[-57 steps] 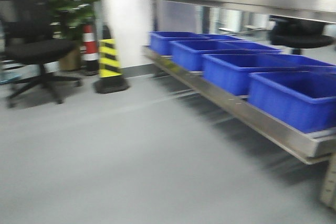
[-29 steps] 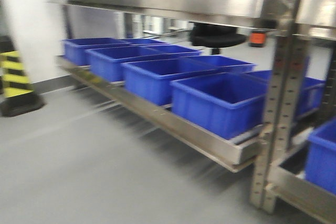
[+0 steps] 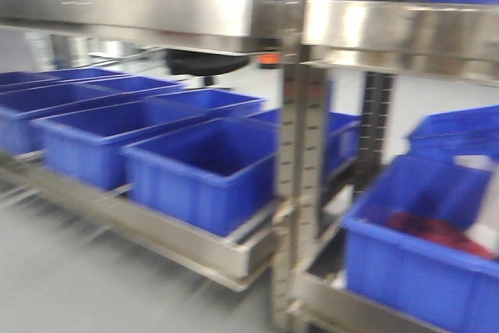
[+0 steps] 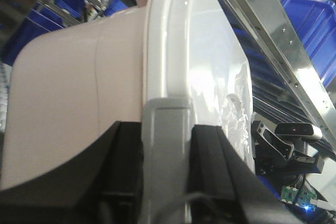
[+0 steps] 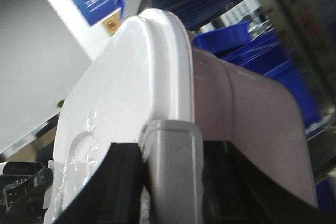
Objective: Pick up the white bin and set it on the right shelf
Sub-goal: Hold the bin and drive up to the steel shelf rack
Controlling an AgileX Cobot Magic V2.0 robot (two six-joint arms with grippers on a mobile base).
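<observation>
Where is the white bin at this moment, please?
Both wrist views show the white bin close up, held between the left tool and the right tool, with a steel shelf rail and blue crates beyond it.

Left bay, lower level: blue crates (image 3: 199, 173) close-packed in a row; open air above them up to the upper rail (image 3: 132, 13).
Centre: punched uprights (image 3: 290, 161) split the two bays.
Right bay: right shelf (image 3: 398, 29) overhead; crate with red contents (image 3: 413, 271) near, tilted crate (image 3: 460, 134) far; open gap between crates and shelf.
Near left: bare floor (image 3: 70, 286).
White bin (image 4: 79, 93): fills both wrist views.
</observation>
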